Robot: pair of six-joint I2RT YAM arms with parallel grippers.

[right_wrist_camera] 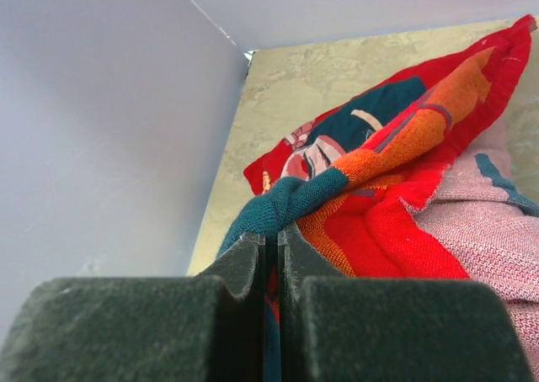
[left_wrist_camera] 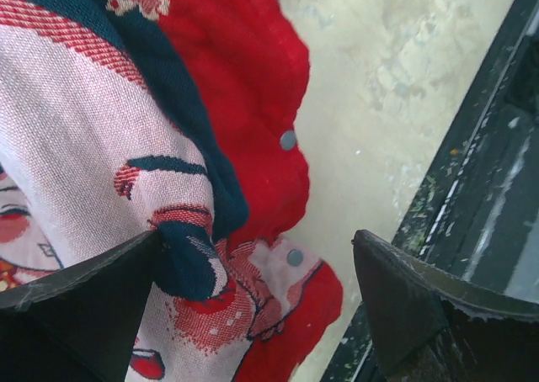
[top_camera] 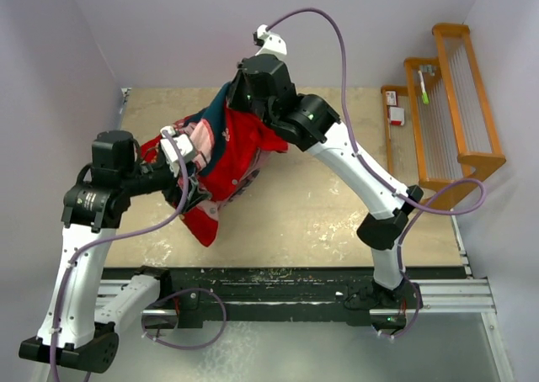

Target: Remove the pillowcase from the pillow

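the table (top_camera: 337,214) carries the pillowcase (top_camera: 240,151), bunched over the table's left half, with its far end raised off the table top. my right gripper (right_wrist_camera: 271,246) is clenched on a teal fold of it above the table's far left part and holds that fold up. my left gripper (left_wrist_camera: 257,239) is spread wide, high over the table's left side. 1 finger (left_wrist_camera: 84,315) touches the cloth, but it is grasping nothing. i see no pillow in any of the 3 views, and it may be buried in the heap.

i judge this is the peeling step: 1 hand lifts the cover and the other has no hold yet. the next move calls for my left fingers to close on the pillow or the opposite hem, so the right pull draws cloth off instead of dragging the whole bundle across the table.

the cloth looks thick and woven. it is red outside with teal and orange print, and faded pink inside with a cartoon face. part of it is turned inside out. 2 small grey snaps (left_wrist_camera: 288,139) sit on the red hem.
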